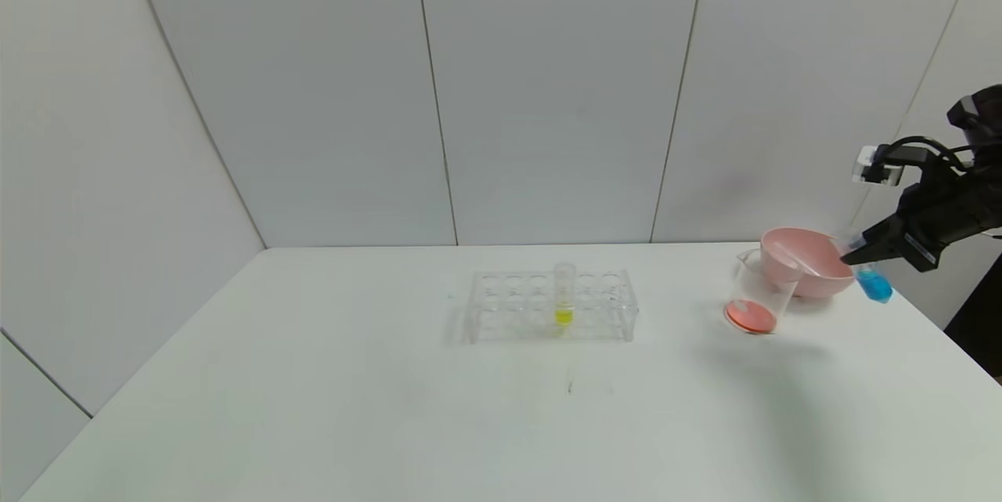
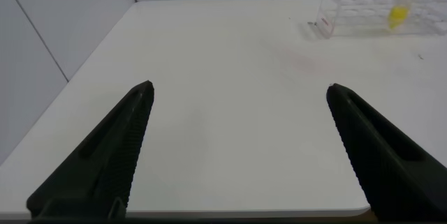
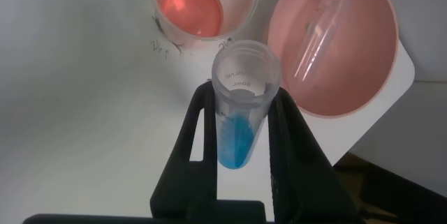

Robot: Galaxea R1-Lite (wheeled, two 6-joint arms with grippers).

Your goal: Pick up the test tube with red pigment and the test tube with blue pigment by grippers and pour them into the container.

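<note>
The right gripper [image 1: 849, 255] is hovering near the table's [image 1: 391, 408] far right corner, its black fingers [image 3: 293, 140] clamping the slim clear test tube with blue pigment [image 3: 241, 109] tilted beside the pink bowl [image 1: 810, 263]. An empty clear tube [image 3: 318, 32] is lying inside that bowl. The small clear glass beaker [image 1: 758, 300], holding orange-red liquid, is standing just beside the bowl. A clear tube rack [image 1: 552, 305] with a yellow-liquid tube [image 1: 564, 294] is sitting mid-table. The left gripper [image 2: 237, 95] is hanging over the table's left side, fingers spread apart.

Right gripper [image 3: 241, 123] clamping test tube with blue pigment [image 3: 241, 102]; container [image 3: 203, 6] holding red liquid, pink bowl [image 3: 333, 42] cradling an empty tube [image 3: 320, 35].
</note>
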